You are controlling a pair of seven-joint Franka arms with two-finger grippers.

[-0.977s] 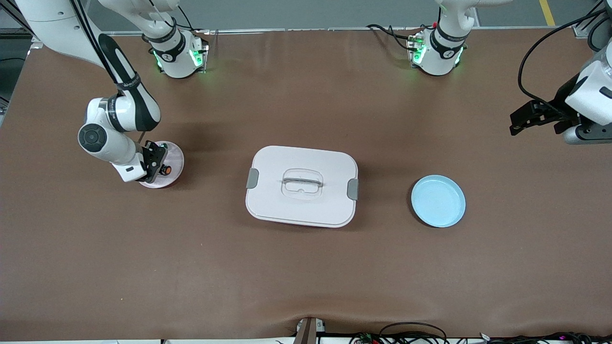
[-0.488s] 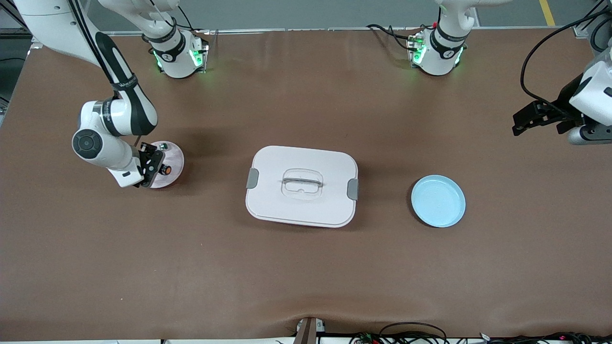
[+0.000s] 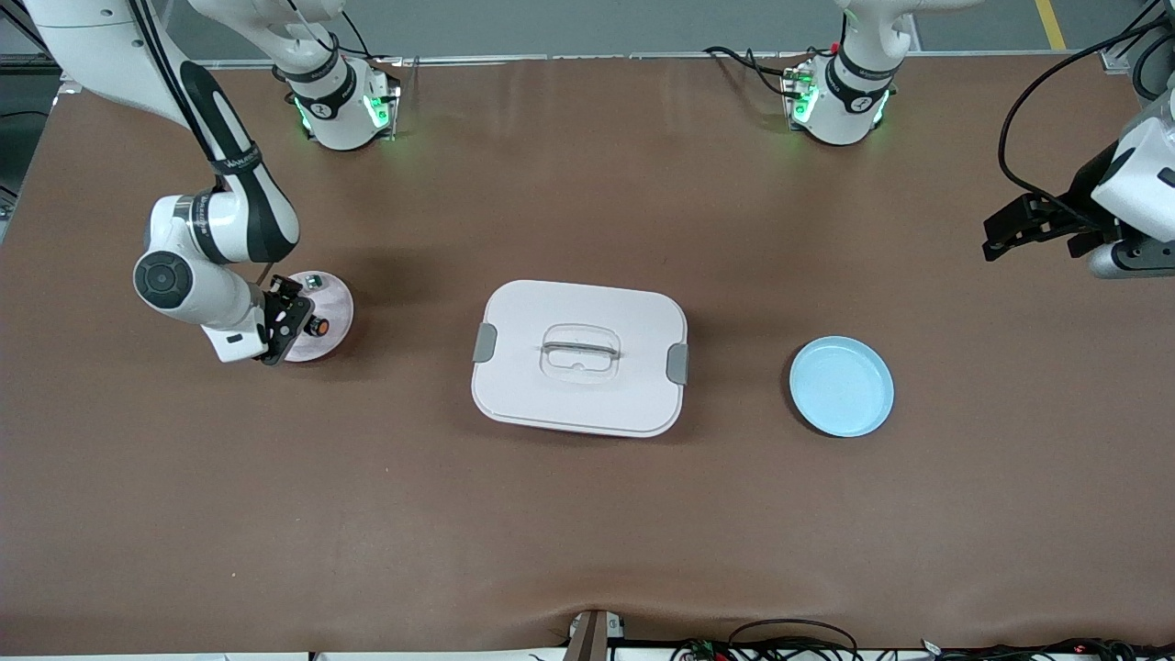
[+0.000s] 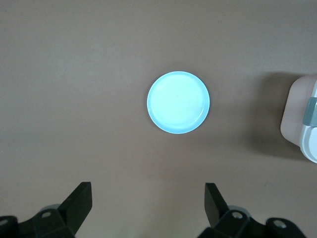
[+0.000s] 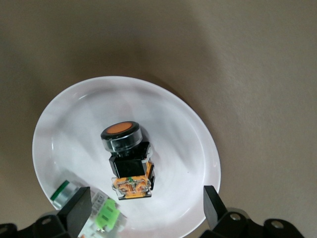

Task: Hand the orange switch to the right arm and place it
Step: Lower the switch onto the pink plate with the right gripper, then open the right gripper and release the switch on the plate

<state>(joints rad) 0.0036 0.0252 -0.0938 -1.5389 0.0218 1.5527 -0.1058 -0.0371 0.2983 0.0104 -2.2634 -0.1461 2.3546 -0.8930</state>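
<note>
Orange switch (image 5: 127,161) lies on its side near the middle of the pink plate (image 3: 336,308), bare plate all round it except toward the small green-capped piece (image 5: 84,203) close by at the rim. Right pincer (image 3: 285,321) hangs over the plate's edge toward the right arm's end of the counter (image 3: 587,514), fingers (image 5: 74,210) spread wide and touching nothing. Left pincer (image 3: 996,229) waits high over the left arm's end, fingers (image 4: 79,203) apart and empty. Between the pink plate and the blue plate (image 3: 842,386) sits the white lidded box (image 3: 580,358), with open counter on every side.
</note>
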